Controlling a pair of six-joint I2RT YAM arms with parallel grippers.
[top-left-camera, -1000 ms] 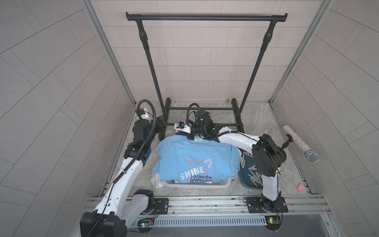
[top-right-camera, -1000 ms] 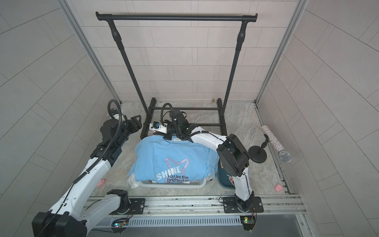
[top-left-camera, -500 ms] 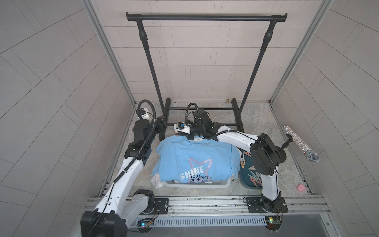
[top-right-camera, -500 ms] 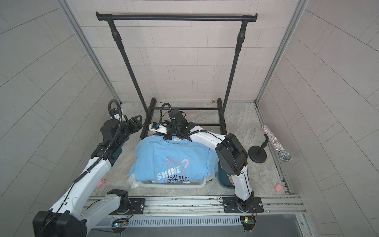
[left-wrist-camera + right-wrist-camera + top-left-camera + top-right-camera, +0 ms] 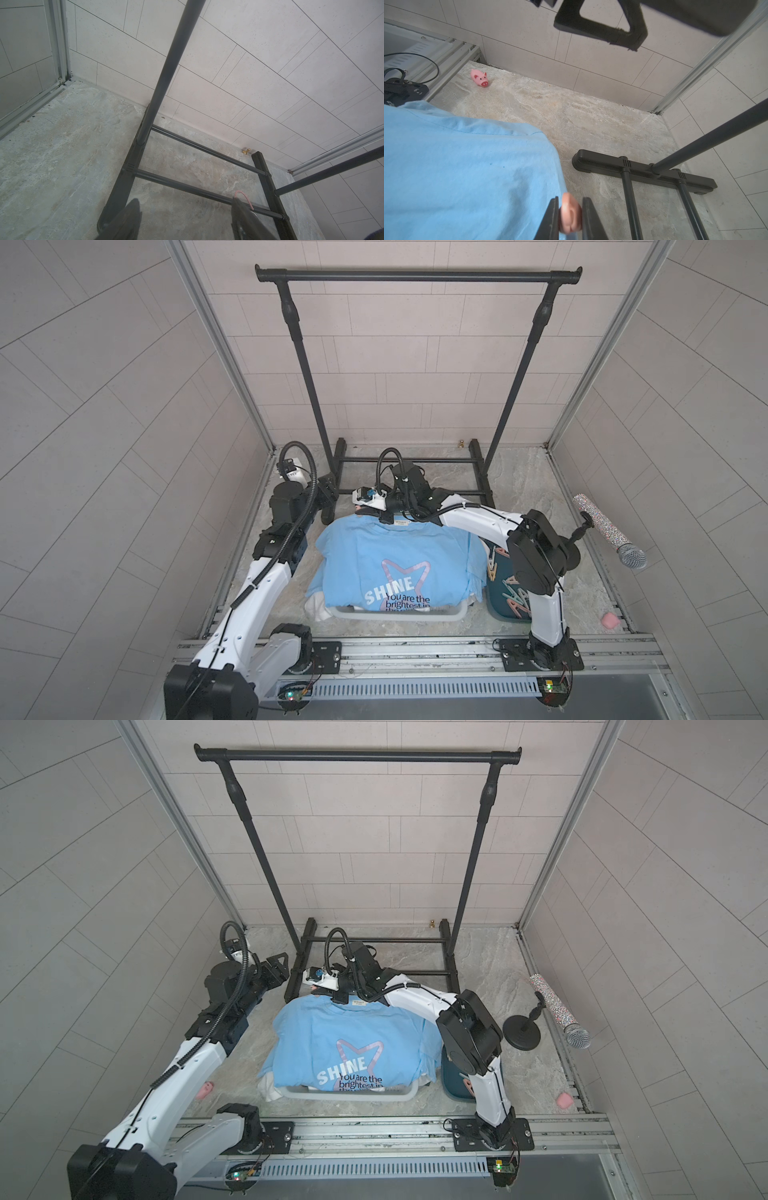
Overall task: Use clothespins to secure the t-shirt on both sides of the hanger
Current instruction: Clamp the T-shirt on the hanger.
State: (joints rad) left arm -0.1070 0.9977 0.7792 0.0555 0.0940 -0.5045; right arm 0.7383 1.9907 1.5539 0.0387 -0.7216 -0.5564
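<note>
A light blue t-shirt (image 5: 395, 568) (image 5: 349, 1048) lies face up over a basket, collar toward the rack. My right gripper (image 5: 571, 199) (image 5: 384, 516) is at the shirt's far edge beside the collar, shut on a peach clothespin (image 5: 570, 214) that touches the cloth edge (image 5: 467, 166). My left gripper (image 5: 185, 199) (image 5: 328, 495) hangs open and empty over the floor by the rack's left foot. The hanger is hidden under the shirt. A thin pink curve (image 5: 244, 196) shows past one left finger, and I cannot tell what it is. More clothespins (image 5: 513, 595) lie in a teal bin.
The teal bin (image 5: 498, 612) stands right of the pale basket (image 5: 399, 616), partly behind the right arm. The black clothes rack (image 5: 415, 275) spans the back, its feet close to both grippers. A microphone on a stand (image 5: 606, 531) and a pink pig toy (image 5: 479, 78) are nearby.
The right arm's elbow has drifted slightly to the left. Both grippers stay where they were, the right one still shut on the clothespin.
</note>
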